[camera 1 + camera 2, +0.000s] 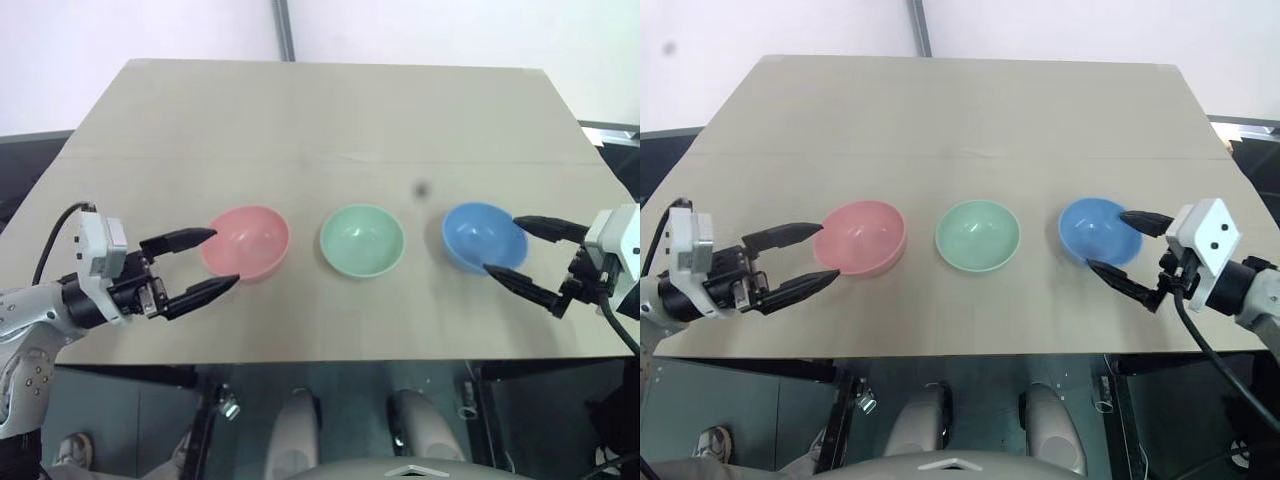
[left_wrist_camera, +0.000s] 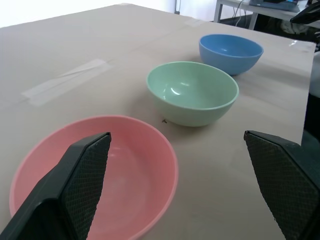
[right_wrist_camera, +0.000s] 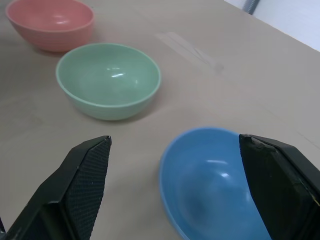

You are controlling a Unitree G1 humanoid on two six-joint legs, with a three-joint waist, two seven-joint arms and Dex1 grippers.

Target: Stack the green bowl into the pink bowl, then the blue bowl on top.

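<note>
Three bowls stand in a row on the tan table (image 1: 330, 120): the pink bowl (image 1: 246, 241) on the left, the green bowl (image 1: 362, 240) in the middle, the blue bowl (image 1: 483, 236) on the right. All three sit upright, apart and empty. My left gripper (image 1: 206, 262) is open at the pink bowl's left side, its fingers spread on either side of the near rim without gripping it. My right gripper (image 1: 513, 247) is open at the blue bowl's right side, one finger over the rim and one just in front of it.
A strip of clear tape (image 2: 65, 78) runs across the table behind the bowls. The table's front edge (image 1: 330, 362) lies close below both grippers. A metal post (image 1: 284, 30) rises behind the far edge.
</note>
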